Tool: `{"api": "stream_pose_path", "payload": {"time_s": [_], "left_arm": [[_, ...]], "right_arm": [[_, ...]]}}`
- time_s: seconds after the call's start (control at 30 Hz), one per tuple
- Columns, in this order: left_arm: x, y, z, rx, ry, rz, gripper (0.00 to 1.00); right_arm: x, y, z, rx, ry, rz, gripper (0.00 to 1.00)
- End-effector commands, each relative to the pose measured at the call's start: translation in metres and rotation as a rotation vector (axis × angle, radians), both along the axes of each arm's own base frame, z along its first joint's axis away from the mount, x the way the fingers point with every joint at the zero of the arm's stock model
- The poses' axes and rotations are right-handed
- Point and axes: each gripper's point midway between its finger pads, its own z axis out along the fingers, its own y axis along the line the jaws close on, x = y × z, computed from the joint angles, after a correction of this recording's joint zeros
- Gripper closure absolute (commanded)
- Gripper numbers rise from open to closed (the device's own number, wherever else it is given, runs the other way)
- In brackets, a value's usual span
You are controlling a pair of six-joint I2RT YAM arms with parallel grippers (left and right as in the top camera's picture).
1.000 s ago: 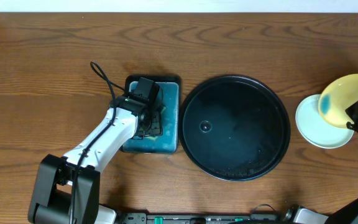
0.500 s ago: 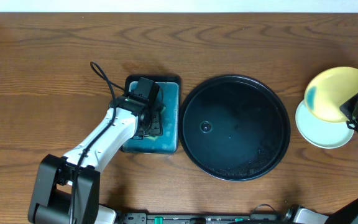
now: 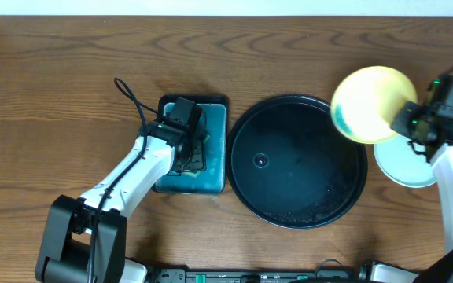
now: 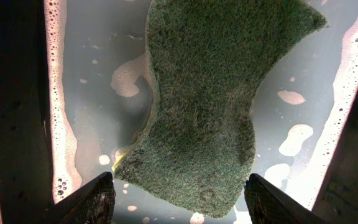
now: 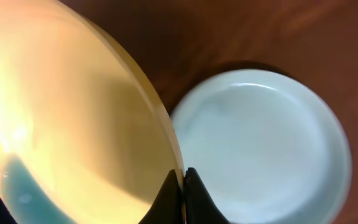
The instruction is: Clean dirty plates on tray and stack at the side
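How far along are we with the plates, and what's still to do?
Done: the tray holds no plates, and a clean-looking white plate sits on the table to its right. In hand: the right pincer grips the yellow plate, tilted, a teal smear on it. To do: wipe and stack it; the left pincer hangs open over the sponge in its dish.
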Motion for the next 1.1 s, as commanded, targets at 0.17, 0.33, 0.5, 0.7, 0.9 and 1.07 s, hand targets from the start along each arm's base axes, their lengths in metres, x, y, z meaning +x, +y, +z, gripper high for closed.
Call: {"api": "stream_pose_path", "payload": {"time_s": [0.17,0.33,0.5,0.7,0.9,1.07], "left_arm": [[0.001,0.003,0.001,0.008,-0.006,0.014,0.32],[0.001,0.003,0.001,0.008,-0.005,0.014,0.32],[0.001,0.003,0.001,0.008,-0.005,0.014,0.32],[0.001,0.003,0.001,0.008,-0.005,0.014,0.32],[0.001,0.003,0.001,0.008,-0.005,0.014,0.32],[0.001,0.003,0.001,0.008,-0.005,0.014,0.32]], "right_arm": [[0.014,0.052,-0.019,-0.156,0.083,0.201,0.99],[0.020,0.079,-0.036,-0.246,0.128,0.271,0.99],[0.024,0.103,-0.033,-0.356,0.110,0.316,0.99],[0.023,0.119,-0.017,-0.529,0.076,0.322,0.99],[0.021,0.137,0.005,-0.694,0.017,0.312,0.99],[0.015,0.154,0.020,-0.802,-0.030,0.314,0.99]]}}
